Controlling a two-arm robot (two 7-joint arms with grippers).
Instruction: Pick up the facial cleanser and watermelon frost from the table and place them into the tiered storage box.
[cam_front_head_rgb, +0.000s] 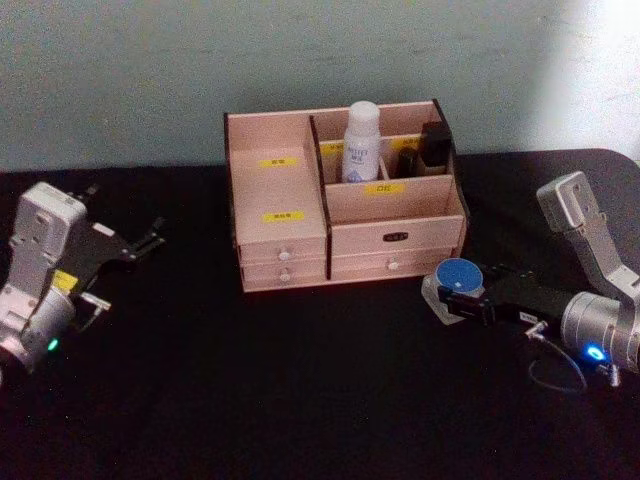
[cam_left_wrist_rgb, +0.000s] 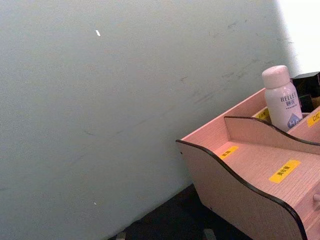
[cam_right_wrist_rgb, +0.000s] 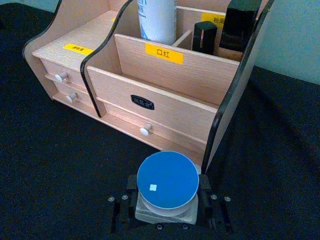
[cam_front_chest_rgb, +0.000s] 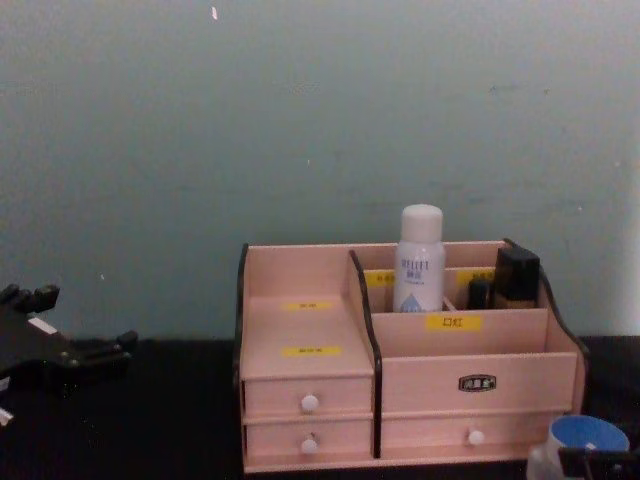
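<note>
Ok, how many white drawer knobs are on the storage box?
3. Upper left knob and lower left knob on the stacked left drawers; right knob on the bottom right drawer. None looks hidden.

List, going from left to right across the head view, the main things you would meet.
left gripper → facial cleanser, standing in the tiered storage box → watermelon frost, held on the table by the right gripper
</note>
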